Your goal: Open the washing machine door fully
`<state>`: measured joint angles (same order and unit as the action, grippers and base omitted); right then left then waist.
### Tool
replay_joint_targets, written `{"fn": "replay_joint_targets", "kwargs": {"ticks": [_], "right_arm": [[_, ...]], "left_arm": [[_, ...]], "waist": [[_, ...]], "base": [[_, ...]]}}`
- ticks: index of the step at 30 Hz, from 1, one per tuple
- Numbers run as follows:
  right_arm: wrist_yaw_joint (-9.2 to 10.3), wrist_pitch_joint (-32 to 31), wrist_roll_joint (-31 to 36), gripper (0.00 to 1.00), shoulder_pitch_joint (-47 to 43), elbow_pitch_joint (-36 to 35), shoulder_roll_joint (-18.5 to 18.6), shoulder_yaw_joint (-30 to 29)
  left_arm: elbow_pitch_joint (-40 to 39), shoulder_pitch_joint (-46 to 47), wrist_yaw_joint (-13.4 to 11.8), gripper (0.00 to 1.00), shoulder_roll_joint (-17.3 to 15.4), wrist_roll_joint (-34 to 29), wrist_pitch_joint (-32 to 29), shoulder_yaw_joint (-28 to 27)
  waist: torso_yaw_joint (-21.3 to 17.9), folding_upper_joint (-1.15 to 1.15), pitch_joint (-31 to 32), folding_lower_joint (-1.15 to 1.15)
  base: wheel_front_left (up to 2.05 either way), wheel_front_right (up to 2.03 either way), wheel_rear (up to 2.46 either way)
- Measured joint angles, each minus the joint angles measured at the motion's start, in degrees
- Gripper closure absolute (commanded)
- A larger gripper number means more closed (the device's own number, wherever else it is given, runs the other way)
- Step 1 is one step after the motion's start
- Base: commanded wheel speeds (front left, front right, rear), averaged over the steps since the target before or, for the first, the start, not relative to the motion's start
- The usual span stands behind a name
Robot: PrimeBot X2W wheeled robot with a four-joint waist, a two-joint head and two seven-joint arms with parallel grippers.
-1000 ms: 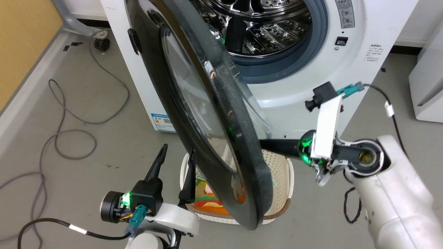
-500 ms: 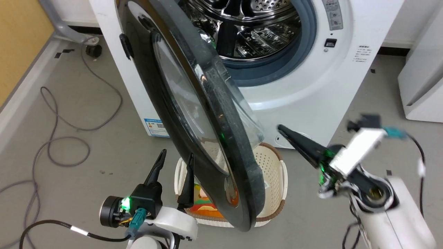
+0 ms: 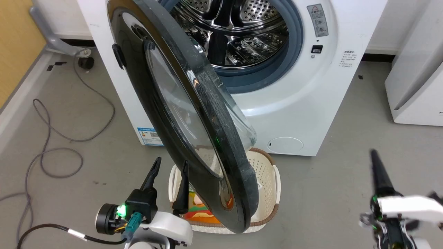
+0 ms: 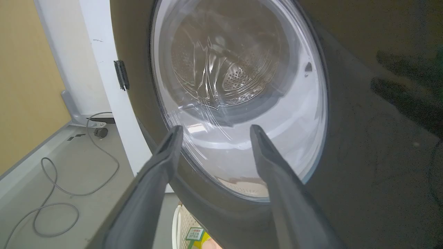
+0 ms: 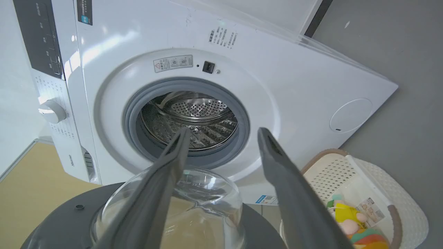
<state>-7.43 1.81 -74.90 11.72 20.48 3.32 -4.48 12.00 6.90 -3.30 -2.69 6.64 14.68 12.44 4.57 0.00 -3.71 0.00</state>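
Note:
The washing machine (image 3: 304,103) stands with its steel drum (image 3: 242,38) exposed. Its door (image 3: 221,138), a big black disc with a clear glass bowl (image 5: 200,197), hangs from the left hinge and is swung well out, edge-on in the head view. My left gripper (image 3: 171,162) is open at the lower left, its fingers close in front of the door's outer face (image 4: 346,138), and holds nothing. My right gripper (image 5: 223,131) is open at the lower right (image 3: 373,154), apart from the door and pointing toward the drum opening (image 5: 193,117).
A white perforated basket (image 3: 266,173) with colourful toys sits on the floor under the door's lower edge. Grey cables (image 3: 52,152) loop on the floor at left. Another white appliance (image 3: 415,86) stands at right, and a yellow wall (image 3: 17,45) at far left.
My right gripper has left the door's edge, drawn back to the lower right and opened. The door keeps about the same angle. The camera has shifted; my left gripper is unchanged.

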Motion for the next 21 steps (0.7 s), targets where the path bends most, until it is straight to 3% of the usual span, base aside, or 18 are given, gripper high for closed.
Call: {"fn": "replay_joint_targets", "kwargs": {"ticks": [4,7,9,15,21], "right_arm": [[0.00,8.9,7.3,0.00,-2.3,0.2,0.4,-1.1],[0.00,12.0,15.1,0.00,-3.2,-0.6,1.3,-1.9],[0.00,12.7,21.3,0.00,-3.5,-2.1,1.8,-3.4],[0.00,12.9,48.3,0.00,-5.8,-12.3,1.9,-6.4],[-0.01,12.9,62.2,0.00,-11.0,-17.7,0.0,-1.9]], "left_arm": [[0.2,-0.4,0.0,0.00,0.0,0.0,0.0,-0.5],[0.2,-0.7,0.0,0.00,0.0,0.0,0.0,-1.0],[0.2,-0.9,0.0,0.00,0.0,-0.1,0.0,-1.4],[0.2,-0.9,0.0,0.00,0.0,-0.4,0.0,-2.3],[0.1,-1.0,-0.1,0.00,0.0,-0.4,0.0,-2.4]], "waist": [[-0.5,0.00,0.2,0.00],[-0.9,0.00,0.2,0.00],[-1.2,0.00,0.2,0.00],[-1.7,0.00,0.5,0.00],[-1.8,0.00,0.6,0.00]], "base": [[0.00,0.00,0.00],[0.00,0.00,0.00],[0.00,0.00,0.00],[0.00,0.00,0.00],[0.00,0.00,0.00]]}}
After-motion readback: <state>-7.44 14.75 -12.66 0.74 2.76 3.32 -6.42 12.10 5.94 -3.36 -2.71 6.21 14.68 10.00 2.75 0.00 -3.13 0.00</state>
